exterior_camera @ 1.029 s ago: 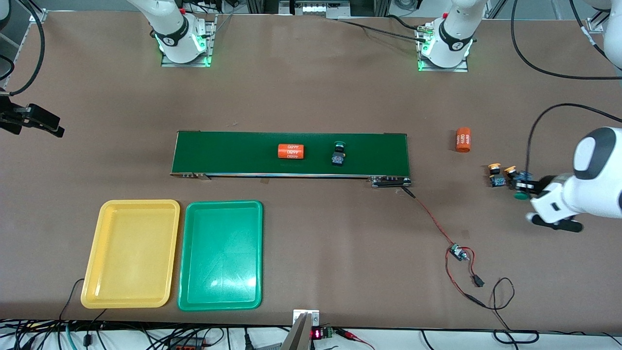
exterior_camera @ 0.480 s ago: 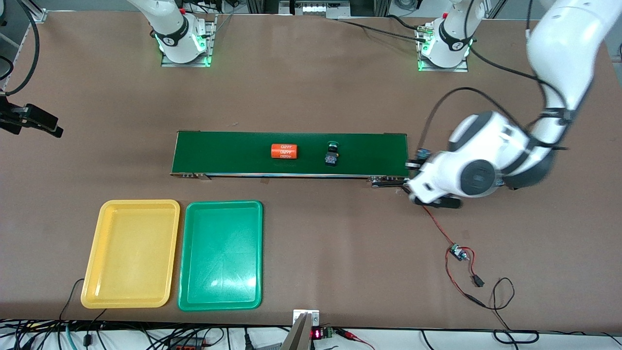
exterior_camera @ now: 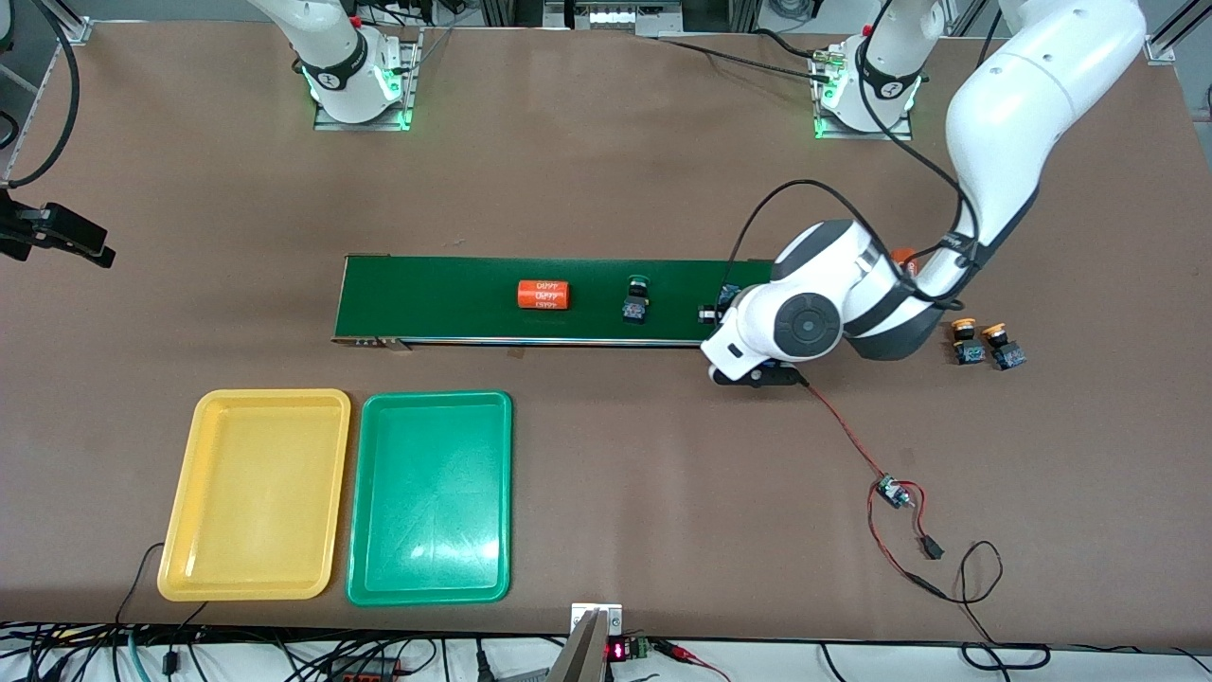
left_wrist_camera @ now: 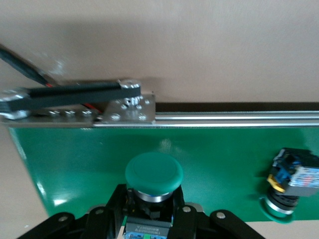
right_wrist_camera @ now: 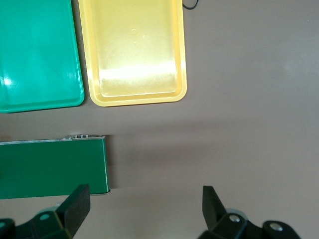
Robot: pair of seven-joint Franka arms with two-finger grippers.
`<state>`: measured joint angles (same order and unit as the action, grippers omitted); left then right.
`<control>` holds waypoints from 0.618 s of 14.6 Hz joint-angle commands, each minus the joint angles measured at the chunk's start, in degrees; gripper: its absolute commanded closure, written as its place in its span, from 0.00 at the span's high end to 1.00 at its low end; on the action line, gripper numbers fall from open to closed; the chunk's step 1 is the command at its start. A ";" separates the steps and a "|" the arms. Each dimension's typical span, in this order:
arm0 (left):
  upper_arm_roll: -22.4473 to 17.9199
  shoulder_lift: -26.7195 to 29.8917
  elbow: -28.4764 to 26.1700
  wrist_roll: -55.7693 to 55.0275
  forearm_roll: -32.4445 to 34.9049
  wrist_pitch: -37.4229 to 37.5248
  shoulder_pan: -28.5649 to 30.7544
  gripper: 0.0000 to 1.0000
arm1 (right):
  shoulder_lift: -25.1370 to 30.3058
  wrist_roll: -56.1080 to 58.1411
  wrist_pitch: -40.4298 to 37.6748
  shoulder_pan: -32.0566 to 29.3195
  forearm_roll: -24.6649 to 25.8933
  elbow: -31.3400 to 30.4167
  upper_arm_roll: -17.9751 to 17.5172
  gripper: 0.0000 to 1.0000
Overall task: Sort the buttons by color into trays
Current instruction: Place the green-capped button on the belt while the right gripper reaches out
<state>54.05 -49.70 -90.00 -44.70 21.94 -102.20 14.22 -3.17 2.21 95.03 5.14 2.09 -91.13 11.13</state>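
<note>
Green-capped and blue-bodied, one button [left_wrist_camera: 153, 186] is being pinched by its body between the fingers [left_wrist_camera: 112, 206] of the left gripper [exterior_camera: 712, 313], cap pointing out over the belt [exterior_camera: 454, 298] at the end toward the left arm's side of the table. In the left wrist view the cap is being seen above the green surface; whether it is touching the belt cannot be told.

A second green button [exterior_camera: 635, 301] is lying on its side on the belt, near the middle, with an orange cylinder [exterior_camera: 543, 295] lying beside it, toward the right arm's end. In the left wrist view this second button [left_wrist_camera: 291, 181] is being seen close to the belt's edge.

Two yellow-capped buttons [exterior_camera: 964, 340] [exterior_camera: 1001, 346] are lying side by side on the brown table [exterior_camera: 606, 170], well apart from the belt, toward the left arm's end. Another orange cylinder [exterior_camera: 902, 256] is being mostly hidden by the left arm.

A yellow tray [exterior_camera: 256, 494] and a green tray [exterior_camera: 431, 496] are lying side by side, nearer to the front camera than the belt, toward the right arm's end. Nothing is being held in either tray.

The right gripper [right_wrist_camera: 144, 206] is being kept spread wide, holding nothing, up over bare table at the right arm's end, just past the belt's end, where that arm is waiting.

A red wire [exterior_camera: 852, 440] is trailing from the belt's end to a small circuit board [exterior_camera: 890, 491] nearer the front camera.
</note>
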 commanded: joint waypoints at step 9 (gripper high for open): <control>1.05 3.20 -0.20 -1.98 -1.20 1.12 3.79 1.00 | -0.61 0.17 -2.74 0.74 -0.33 1.48 -0.84 1.00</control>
<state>54.01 -49.22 -92.21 -46.85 21.93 -102.77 15.37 -3.22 2.25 93.01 5.41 2.05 -90.16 10.51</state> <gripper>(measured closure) 0.194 0.000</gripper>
